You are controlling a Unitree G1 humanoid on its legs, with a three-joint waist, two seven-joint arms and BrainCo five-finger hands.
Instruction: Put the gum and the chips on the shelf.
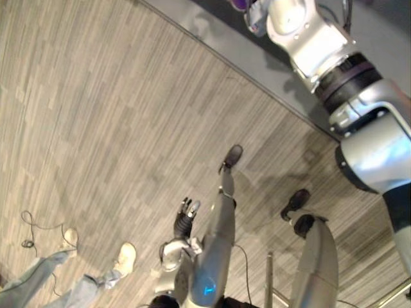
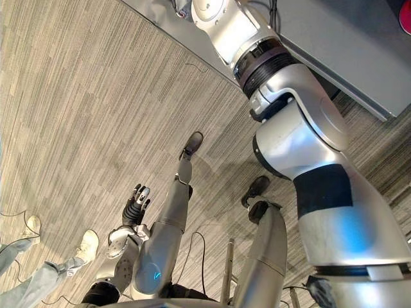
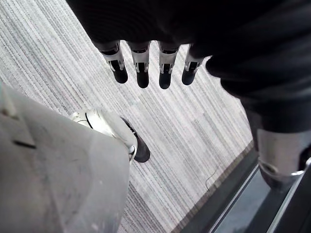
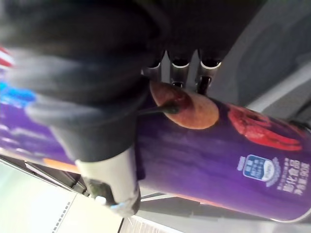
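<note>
Above grey carpet (image 1: pixel 96 115), the right hand (image 4: pixel 92 111) clasps the purple chips can (image 4: pixel 218 160) in fingers (image 4: pixel 179 73) and thumb, while the left hand (image 1: pixel 186 217) hangs low, fingers relaxed.

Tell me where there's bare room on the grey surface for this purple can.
The right hand grips the purple can. The grey surface is bare between the right arm and a pink thing, and along its edge by the striped floor. It is also bare right around the arm. The left hand hangs open over the floor.
</note>
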